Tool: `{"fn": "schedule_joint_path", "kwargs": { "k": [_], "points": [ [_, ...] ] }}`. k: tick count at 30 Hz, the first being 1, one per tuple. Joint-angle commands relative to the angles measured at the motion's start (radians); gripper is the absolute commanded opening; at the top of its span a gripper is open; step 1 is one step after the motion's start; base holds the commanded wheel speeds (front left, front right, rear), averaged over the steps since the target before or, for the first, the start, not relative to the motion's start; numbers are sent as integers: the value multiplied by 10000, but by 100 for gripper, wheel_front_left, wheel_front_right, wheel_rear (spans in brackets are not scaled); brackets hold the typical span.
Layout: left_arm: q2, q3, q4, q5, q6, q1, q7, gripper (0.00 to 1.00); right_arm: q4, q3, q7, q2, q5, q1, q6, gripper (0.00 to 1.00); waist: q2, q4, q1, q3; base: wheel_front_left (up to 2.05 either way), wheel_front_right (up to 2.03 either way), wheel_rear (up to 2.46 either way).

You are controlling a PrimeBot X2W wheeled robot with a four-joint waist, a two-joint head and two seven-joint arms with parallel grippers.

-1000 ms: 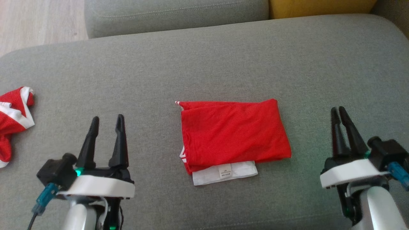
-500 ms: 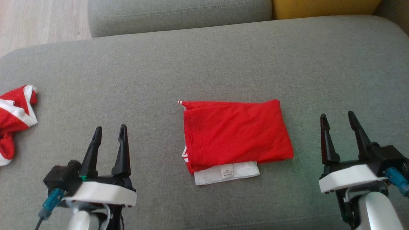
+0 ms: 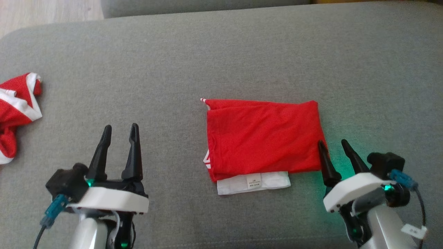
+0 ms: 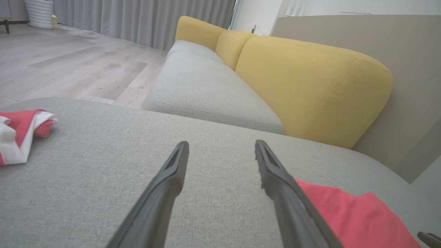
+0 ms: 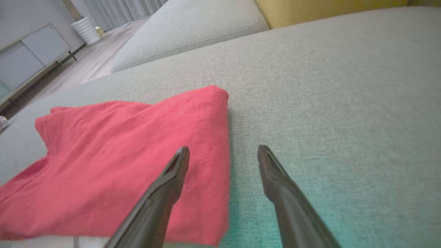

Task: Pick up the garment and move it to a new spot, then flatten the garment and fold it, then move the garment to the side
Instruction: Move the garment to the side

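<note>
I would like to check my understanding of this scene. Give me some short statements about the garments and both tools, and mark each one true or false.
1. The folded red garment lies flat on the grey sofa cushion. True.
2. The right tool is shut on the garment. False: it is open and holds nothing, and its fingers straddle the garment's right edge.
3. The left tool is open and holds nothing. True.
4. A white layer with a label sticks out under the garment's near edge. True.
5. A blue towel lies at the cushion's left end. False: a crumpled red and white garment lies there.
</note>
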Motion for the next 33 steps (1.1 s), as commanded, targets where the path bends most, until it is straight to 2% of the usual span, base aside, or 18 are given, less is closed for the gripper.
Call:
{"fn": "schedule_joint_path", "kwargs": {
  "k": [1, 5, 14, 15, 16, 20, 21, 24, 29, 33],
  "points": [
    [64, 263, -308, -15, -18, -488, -122, 100, -275, 248, -33, -18, 154, -410, 67, 100, 0, 70, 0, 70, 0, 0, 0],
    [64, 265, -262, 43, -60, -579, -122, 100, 338, 508, 1, -18, 995, -832, 67, 100, 0, 174, 0, 278, 0, 0, 0],
    [64, 371, -276, 173, -173, -792, -122, 100, 1757, 1129, -228, -17, 1283, -1647, 67, 100, 0, 294, 0, 597, 0, 0, 0],
    [64, 384, -285, 182, -180, -808, -122, 100, 1888, 1276, -232, -17, 1163, -1740, 67, 57, 0, 288, 0, 625, 0, 0, 0],
    [64, 397, -296, 192, -186, -825, -122, 100, 1987, 1415, -278, -17, 950, -1841, 67, 0, 0, 277, 0, 653, 0, 0, 0],
    [64, 419, -333, 220, -201, -906, -122, 100, 2142, 1472, -523, -20, -189, -2207, 67, 0, 0, 199, 0, 745, 0, 0, 0],
    [64, 440, -358, 203, -206, -940, -122, 100, 2002, 1318, -702, -172, -790, -2415, 67, 0, 0, 116, 0, 780, 0, 0, 0],
    [64, 446, -374, 169, -215, -974, -122, 100, 1625, 1280, -834, -660, -1358, -2702, 67, 0, 0, -2, 0, 813, 0, 0, 0],
    [64, 487, -456, 226, -245, -1085, -122, 100, 981, 1552, -471, -1940, -1645, -3304, 67, 0, 0, -251, 0, 1033, 0, 0, 0],
    [64, 515, -555, 335, -315, -1258, -122, 100, 852, 1548, -61, -3364, -1576, -3814, 67, 0, 0, -387, 0, 1355, 0, 0, 0]
  ]
}}
